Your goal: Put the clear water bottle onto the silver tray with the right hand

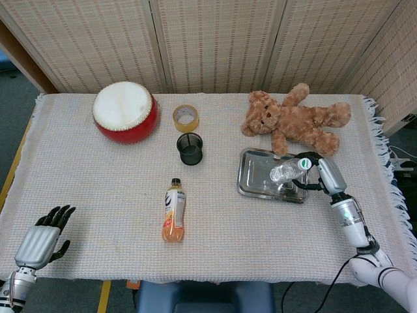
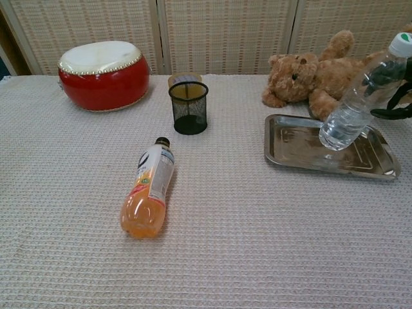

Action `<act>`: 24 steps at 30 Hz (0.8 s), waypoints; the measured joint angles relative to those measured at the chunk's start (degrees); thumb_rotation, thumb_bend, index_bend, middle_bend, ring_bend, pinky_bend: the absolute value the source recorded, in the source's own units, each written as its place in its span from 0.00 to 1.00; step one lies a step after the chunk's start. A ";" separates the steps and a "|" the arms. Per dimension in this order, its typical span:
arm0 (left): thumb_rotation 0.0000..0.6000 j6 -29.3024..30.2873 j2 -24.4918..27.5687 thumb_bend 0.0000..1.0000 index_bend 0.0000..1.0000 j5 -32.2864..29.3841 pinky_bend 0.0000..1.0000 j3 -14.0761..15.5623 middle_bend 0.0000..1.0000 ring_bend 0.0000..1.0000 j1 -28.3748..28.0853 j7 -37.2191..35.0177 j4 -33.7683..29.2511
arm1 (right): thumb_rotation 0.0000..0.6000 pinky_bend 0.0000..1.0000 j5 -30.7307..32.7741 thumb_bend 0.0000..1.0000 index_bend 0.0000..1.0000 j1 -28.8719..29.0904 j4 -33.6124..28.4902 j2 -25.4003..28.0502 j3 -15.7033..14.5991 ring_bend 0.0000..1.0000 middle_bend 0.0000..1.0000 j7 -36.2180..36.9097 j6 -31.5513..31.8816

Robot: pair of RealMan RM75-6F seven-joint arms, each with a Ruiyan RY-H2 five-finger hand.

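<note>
My right hand [image 1: 317, 175] grips the clear water bottle [image 1: 286, 171] near its white cap. In the chest view the bottle [image 2: 358, 103] tilts with its base low over the right part of the silver tray [image 2: 290, 151]; whether the base touches the tray I cannot tell. Only dark fingers [image 2: 394, 96] of the right hand show at that view's right edge. The tray [image 1: 251, 176] lies just below the teddy bear. My left hand [image 1: 44, 235] rests open near the table's front left corner, holding nothing.
A brown teddy bear [image 1: 293, 120] lies just behind the tray. An orange drink bottle [image 1: 173, 211] lies on its side mid-table. A black mesh cup [image 1: 189, 148], a tape roll [image 1: 186, 118] and a red drum [image 1: 125, 111] stand further back left.
</note>
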 measured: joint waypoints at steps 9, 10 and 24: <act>1.00 0.18 0.00 0.42 0.00 0.03 0.24 0.02 0.05 0.09 0.03 0.10 0.01 | 1.00 0.46 -1.65 0.00 0.14 0.60 2.95 -0.56 -1.80 0.00 0.14 5.60 -1.40; 1.00 0.16 -0.01 0.42 0.00 0.05 0.23 0.03 0.05 0.09 0.02 0.10 0.05 | 1.00 0.46 -1.74 0.00 0.14 0.60 3.26 -0.63 -1.91 0.00 0.13 5.67 -1.37; 1.00 0.12 -0.04 0.42 0.00 -0.18 0.24 -0.03 0.05 0.09 0.00 -0.09 0.18 | 1.00 0.40 -3.15 0.00 0.00 -2.11 -1.70 2.77 -3.69 0.00 0.00 -2.89 2.96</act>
